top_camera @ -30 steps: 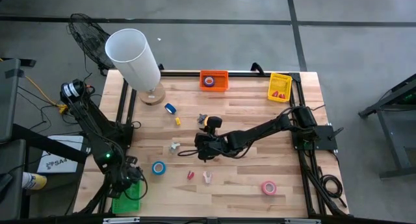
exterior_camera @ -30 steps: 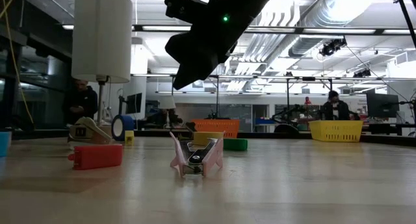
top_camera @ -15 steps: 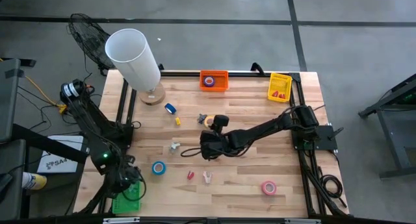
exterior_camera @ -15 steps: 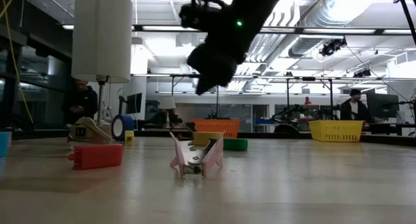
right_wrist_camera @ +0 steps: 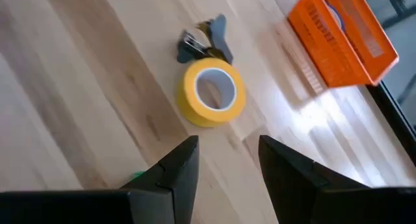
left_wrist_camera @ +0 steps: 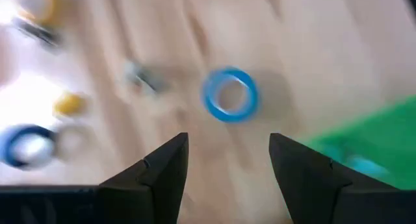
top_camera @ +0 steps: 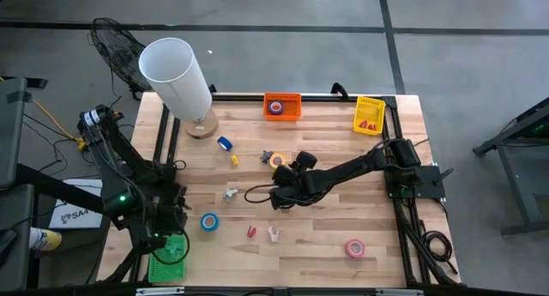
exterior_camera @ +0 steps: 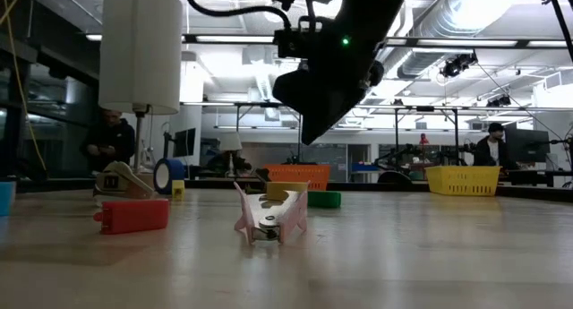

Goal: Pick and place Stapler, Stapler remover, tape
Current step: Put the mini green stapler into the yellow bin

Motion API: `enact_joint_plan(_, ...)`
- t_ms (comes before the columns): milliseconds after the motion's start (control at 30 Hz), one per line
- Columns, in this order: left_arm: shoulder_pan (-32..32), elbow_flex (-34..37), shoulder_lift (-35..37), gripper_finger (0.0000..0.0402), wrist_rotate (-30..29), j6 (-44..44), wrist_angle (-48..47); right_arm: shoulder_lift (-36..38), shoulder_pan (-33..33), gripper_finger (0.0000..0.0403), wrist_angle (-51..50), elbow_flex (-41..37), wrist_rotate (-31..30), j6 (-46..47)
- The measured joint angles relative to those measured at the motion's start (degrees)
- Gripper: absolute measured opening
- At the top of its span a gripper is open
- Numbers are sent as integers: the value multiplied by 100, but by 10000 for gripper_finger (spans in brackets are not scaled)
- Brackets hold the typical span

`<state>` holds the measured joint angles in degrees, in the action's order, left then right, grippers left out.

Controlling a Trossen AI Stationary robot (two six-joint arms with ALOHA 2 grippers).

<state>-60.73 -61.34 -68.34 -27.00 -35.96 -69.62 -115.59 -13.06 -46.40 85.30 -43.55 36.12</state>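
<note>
We look down on a pale wooden worktop (top_camera: 309, 253) set on a grey floor, with a tall white cylinder (top_camera: 176, 73) standing at its far left corner. Along the far edge sit an orange basket (top_camera: 282, 105) and a yellow basket (top_camera: 369, 114); a green basket (top_camera: 168, 260) rests at the near left corner.

The left end effector (top_camera: 176, 219) hovers near the left edge, fingers spread with nothing between them, and a blue tape roll (top_camera: 209, 221) lies just beside it. The right end effector (top_camera: 279, 196) hangs over the middle, also spread and empty, near a yellow tape roll (top_camera: 278, 160) and a grey staple remover (top_camera: 267, 156) touching it. A pink tape roll (top_camera: 354, 246) lies well apart near the front edge.

Only the low view shows the room behind: ceiling ducts, strip lights and people at desks. It also brings close a pink staple remover (exterior_camera: 269, 215) and a red block (exterior_camera: 132, 215), tiny from above.
</note>
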Motion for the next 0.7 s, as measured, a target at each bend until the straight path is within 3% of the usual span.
enact_joint_plan(167, 3, 0, -2, 209, -1564, 334, -221, 2, 100, 152, -119, 0, 216, 243)
enact_joint_plan(267, 172, 0, -2, 209, -2166, 486, -355, 4, 155, 156, -241, 0, 258, 249)
enact_joint_plan(500, 1126, 14, 28, 209, -2521, 1246, -244, 7, 201, 197, -353, 0, 412, 251)
enact_joint_plan(700, 2108, 453, 28, 209, -2171, 2804, 1175, 11, 219, 221, -318, -257, 674, 265)
